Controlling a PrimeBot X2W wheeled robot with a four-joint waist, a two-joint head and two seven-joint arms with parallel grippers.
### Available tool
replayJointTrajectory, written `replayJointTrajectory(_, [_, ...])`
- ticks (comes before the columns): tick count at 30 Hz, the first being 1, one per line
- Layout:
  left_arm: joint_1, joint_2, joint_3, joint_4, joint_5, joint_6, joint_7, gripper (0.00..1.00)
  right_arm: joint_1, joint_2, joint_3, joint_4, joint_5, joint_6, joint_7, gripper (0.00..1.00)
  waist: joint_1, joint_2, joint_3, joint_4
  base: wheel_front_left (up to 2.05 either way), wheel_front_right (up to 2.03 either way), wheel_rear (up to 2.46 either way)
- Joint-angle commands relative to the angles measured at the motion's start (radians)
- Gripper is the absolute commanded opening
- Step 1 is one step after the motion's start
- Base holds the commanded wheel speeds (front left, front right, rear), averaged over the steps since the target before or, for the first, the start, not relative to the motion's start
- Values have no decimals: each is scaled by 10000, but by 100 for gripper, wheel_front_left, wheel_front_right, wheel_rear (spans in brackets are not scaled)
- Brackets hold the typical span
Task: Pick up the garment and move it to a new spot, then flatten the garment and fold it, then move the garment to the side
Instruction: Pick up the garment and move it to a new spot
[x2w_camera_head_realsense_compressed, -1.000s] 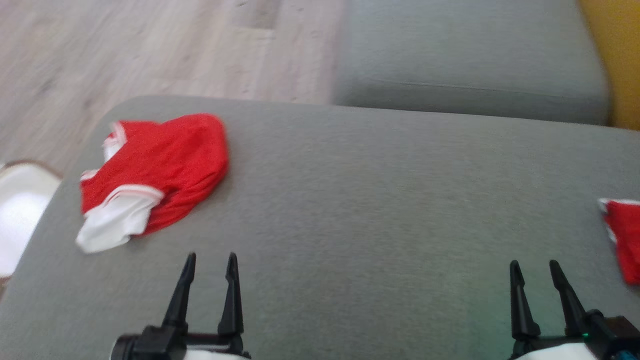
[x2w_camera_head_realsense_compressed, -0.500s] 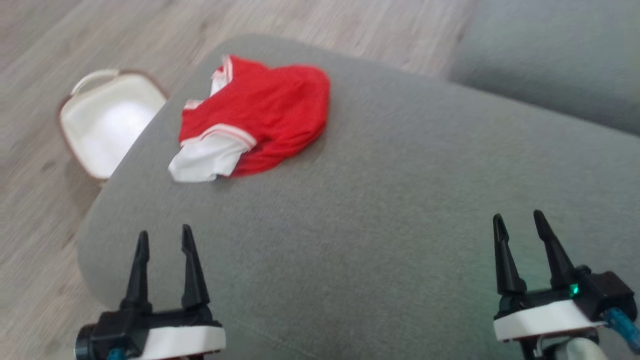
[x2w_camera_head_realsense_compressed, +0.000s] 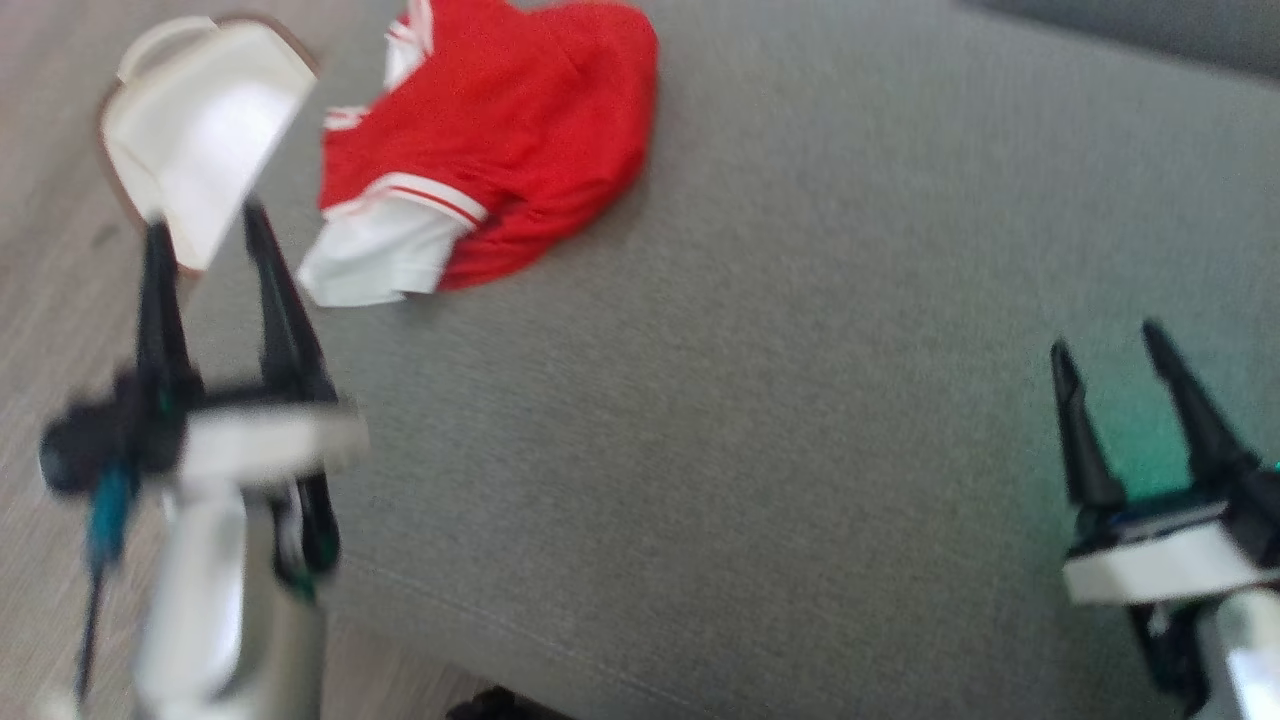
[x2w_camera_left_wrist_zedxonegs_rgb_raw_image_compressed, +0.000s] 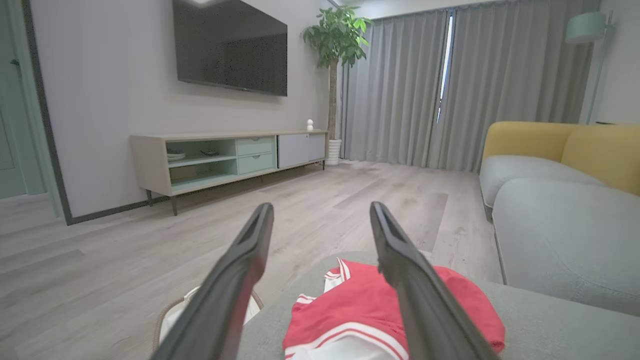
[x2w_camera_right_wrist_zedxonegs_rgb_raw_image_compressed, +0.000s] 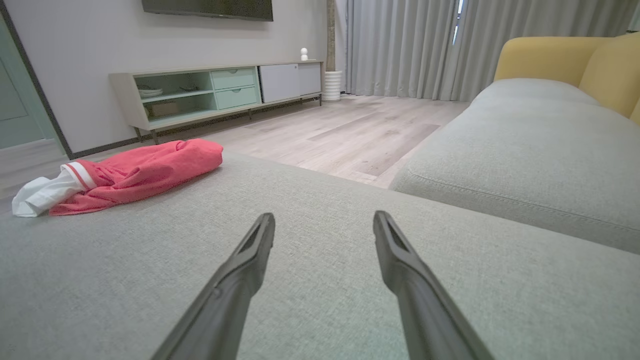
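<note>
Head view first: the garment (x2w_camera_head_realsense_compressed: 500, 150), a red top with white trim, is seen bunched up at the far left corner of the grey sofa seat (x2w_camera_head_realsense_compressed: 800, 400). It's close to the edge, and a white basket (x2w_camera_head_realsense_compressed: 200, 120) is down on the floor (x2w_camera_head_realsense_compressed: 40, 250) just beyond. The left gripper (x2w_camera_head_realsense_compressed: 203, 218) is held up near that corner, fingers spread wide with nothing between them. It's pretty blurred, so finer detail can't be made out. The right gripper (x2w_camera_head_realsense_compressed: 1105, 340) is moving low on the right, also spread and empty, well apart from the garment. It's likely keeping out of the way since the pile is on the other side.

Left wrist view: the garment is framed right between and below the two fingers, not touched yet. Lined up like that, a grab from above looks like what's being set up. A TV (x2w_camera_left_wrist_zedxonegs_rgb_raw_image_compressed: 230, 47) and a plant (x2w_camera_left_wrist_zedxonegs_rgb_raw_image_compressed: 337, 30) can be made out behind.

Right wrist view: the fingers are pointed over bare seat, and the garment is spotted far off to the left, white part trailing. Plenty of open seat is left in the middle, which would make a sensible new spot. Judged from all this, the pick-up hasn't been done yet.
</note>
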Motion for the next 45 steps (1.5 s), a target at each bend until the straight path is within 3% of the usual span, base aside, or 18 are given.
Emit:
replayJointTrajectory(1, [-934,333,539,490,6,-102,-44,100,-374,-398,284,-405,-66,-6,-108,100,-3,0,1163,-563,0,0,0])
replayJointTrajectory(4, [-2931,712,737,2482,-294,-278,490,100,-637,-912,395,-518,-92,-6,-109,100,-3,0,1717,-751,0,0,0])
replayJointTrajectory(10, [-6075,1561,1230,6102,-999,-285,2780,100,-1140,-1505,667,-790,-75,-6,-109,100,-3,0,2522,-1389,0,0,0])
replayJointTrajectory(15, [-7156,2095,1252,8537,-1271,-458,4607,100,-1366,-1553,920,-886,-159,-6,-109,100,-3,0,2841,-1953,0,0,0])
replayJointTrajectory(19, [-7257,2192,1462,9716,-1669,-734,5187,100,-1489,-1477,1017,-916,-210,-6,-109,100,-3,0,2954,-2295,0,0,0])
replayJointTrajectory(20, [-7269,2212,1540,9856,-1774,-820,5087,36,-1521,-1428,1002,-940,-181,-6,-109,100,-3,0,2963,-2353,0,0,0])
replayJointTrajectory(21, [-7269,2212,1540,9856,-1774,-820,5087,36,-1521,-1428,1002,-940,-181,-6,-109,100,-3,0,2963,-2353,0,0,0])
replayJointTrajectory(22, [-7292,2245,1584,9924,-1837,-921,4875,0,-1541,-1385,985,-963,-148,-6,-109,100,-3,0,2963,-2391,0,0,0])
replayJointTrajectory(28, [-7906,2693,1174,9412,-1411,-1378,2003,0,-1465,-1033,992,-913,-46,-6,-109,100,-3,0,2186,-2524,0,0,0])
replayJointTrajectory(32, [-8310,2858,461,8975,-853,-1566,930,0,-1349,-595,1068,-829,1,-6,-109,100,-3,0,1182,-2740,0,0,0])
replayJointTrajectory(38, [-8531,2827,-778,7866,-120,-1679,432,0,-919,307,929,-803,495,-6,-109,100,-3,0,-463,-3499,0,0,0])
replayJointTrajectory(45, [-8193,2384,-2251,5712,-770,-1710,884,0,-216,890,769,-796,634,-6,-109,100,-3,0,-1964,-4793,0,0,0])
